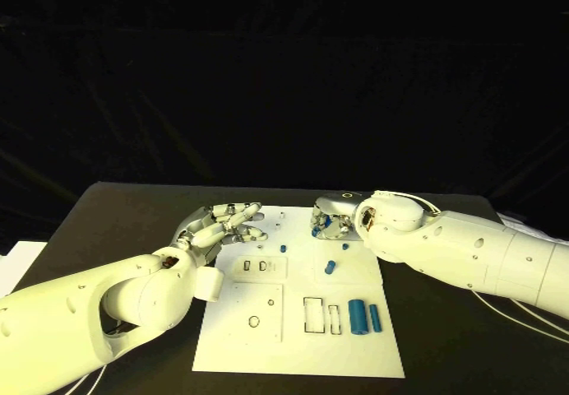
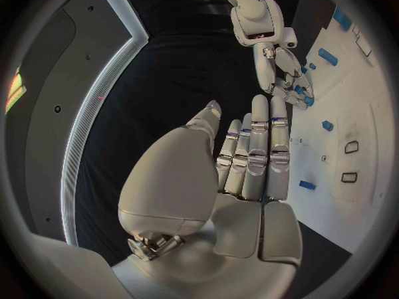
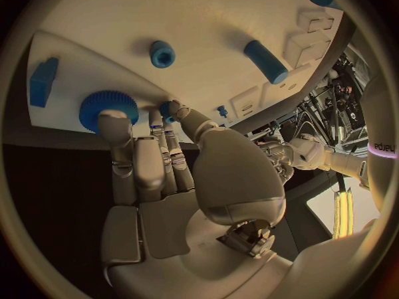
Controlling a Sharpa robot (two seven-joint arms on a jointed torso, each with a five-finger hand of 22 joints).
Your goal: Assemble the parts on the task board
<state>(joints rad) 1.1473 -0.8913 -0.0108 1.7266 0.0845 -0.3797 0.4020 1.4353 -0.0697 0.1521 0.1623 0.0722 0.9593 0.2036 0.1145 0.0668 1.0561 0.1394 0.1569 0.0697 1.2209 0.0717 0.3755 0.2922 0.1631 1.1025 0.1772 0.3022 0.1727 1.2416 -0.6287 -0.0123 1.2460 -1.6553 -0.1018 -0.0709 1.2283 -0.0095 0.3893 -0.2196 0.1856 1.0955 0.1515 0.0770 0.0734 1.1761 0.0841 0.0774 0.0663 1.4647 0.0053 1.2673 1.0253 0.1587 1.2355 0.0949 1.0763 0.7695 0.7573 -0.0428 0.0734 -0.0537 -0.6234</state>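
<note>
— Board (image 1: 255, 346) first, nearest us: white, with two long blue pegs (image 1: 364, 316) lying by the cutouts on its near right side. See them?

— Yes. And a shorter peg (image 1: 330, 267) lying loose further in, mid-board, plus a small blue stub (image 1: 284, 248) beyond that.

— What's the left hand (image 1: 228, 225) doing?

— Nothing much, I'd say. It hovers over the board's far left part, fingers (image 2: 260, 143) stretched out side by side, holding nothing.

— And the right hand (image 1: 333, 222)?

— Down at the far edge of the board. From its wrist, its fingertips (image 3: 114, 123) touch a blue ribbed knob (image 3: 107, 106) there. Whether it truly grips the knob or merely rests on it, I can't tell.

— So which step is this?

— My guess: picking up a small blue piece beside the knob at the far end. The pegs look untouched.

— Next move?

— Probably a firm pinch on that small blue piece, then a straight lift without tipping it. The left hand is near enough to steady the board.
</note>
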